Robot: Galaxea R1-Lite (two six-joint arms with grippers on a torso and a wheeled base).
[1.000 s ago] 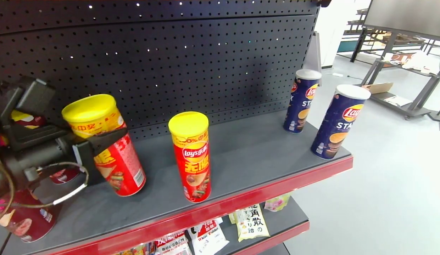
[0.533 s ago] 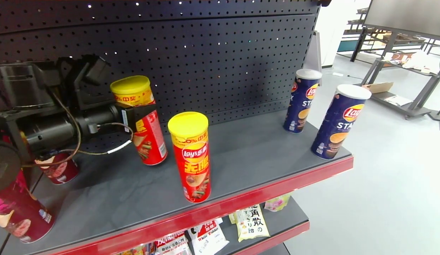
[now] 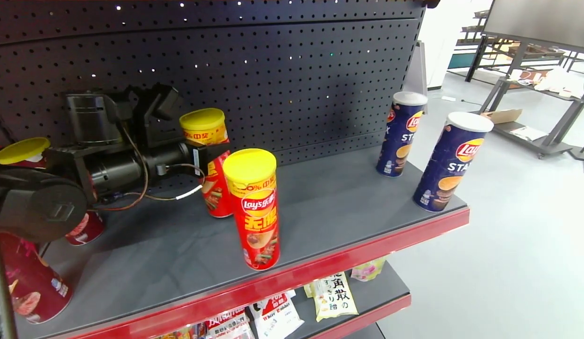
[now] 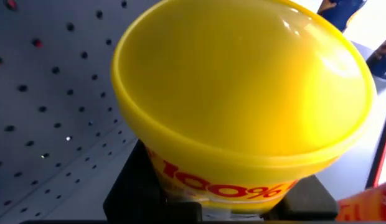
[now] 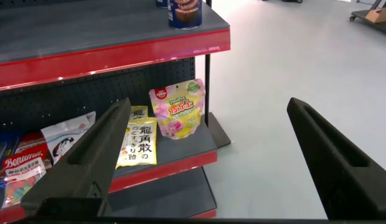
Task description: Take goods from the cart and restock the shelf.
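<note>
Left gripper: comes in from the left, level with the shelf, fingers pinching a red cylindrical chip can with a yellow plastic lid on its upper body, just below the lid. In the left wrist view the yellow lid sits between the two dark fingers.

Held can: long axis close to vertical, lid up, base down toward the grey shelf board with a red front lip. Cannot tell whether the base touches the board. It sits far on the shelf, near the black pegboard back panel, just behind and left of a second red can with a yellow lid, which stands upright near the front lip.

Right end of the shelf: two dark blue cans with white lids, one far, one near the lip, both upright. Left end: dark red cans.

Right gripper: fingers spread wide, nothing between them, hanging in front of the lower shelf with snack bags.
</note>
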